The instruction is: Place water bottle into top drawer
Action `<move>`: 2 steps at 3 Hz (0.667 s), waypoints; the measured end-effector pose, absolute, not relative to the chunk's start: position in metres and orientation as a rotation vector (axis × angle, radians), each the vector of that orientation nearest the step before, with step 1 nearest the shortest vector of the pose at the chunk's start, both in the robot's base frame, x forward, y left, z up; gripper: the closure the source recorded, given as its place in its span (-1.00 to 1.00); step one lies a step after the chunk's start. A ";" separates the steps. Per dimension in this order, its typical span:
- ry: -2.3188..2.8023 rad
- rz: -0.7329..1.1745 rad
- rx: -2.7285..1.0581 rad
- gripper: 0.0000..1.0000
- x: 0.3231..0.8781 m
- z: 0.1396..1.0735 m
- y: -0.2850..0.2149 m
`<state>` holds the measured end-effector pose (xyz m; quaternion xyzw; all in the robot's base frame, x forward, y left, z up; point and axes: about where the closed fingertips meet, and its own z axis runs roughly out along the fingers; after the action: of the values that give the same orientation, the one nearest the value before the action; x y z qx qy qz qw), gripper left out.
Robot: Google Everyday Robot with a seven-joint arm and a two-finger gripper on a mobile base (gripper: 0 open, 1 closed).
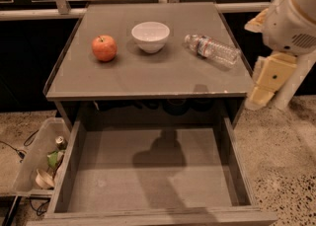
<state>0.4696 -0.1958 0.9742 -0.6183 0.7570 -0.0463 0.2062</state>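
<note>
The water bottle [212, 49] lies on its side on the right part of the grey table top [148, 74], cap toward the bowl, with its red-and-blue label band showing. The top drawer [148, 170] is pulled out wide below the table top, and its flat grey bottom is bare. My gripper [267, 86] hangs off the table's right edge, pointing down, to the right of and a little nearer than the bottle. It is apart from the bottle and holds nothing that I can see.
A white bowl [150, 36] stands at the middle back of the table and a red apple [104, 48] to its left. A translucent plastic bin [37, 158] of trash sits on the floor left of the drawer. A metal rail [49, 14] runs behind the table.
</note>
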 end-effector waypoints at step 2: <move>1.916 -0.031 -1.646 -1.00 0.548 0.965 -0.200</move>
<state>0.5480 -0.2004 0.9646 -0.6210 0.7229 -0.0116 0.3028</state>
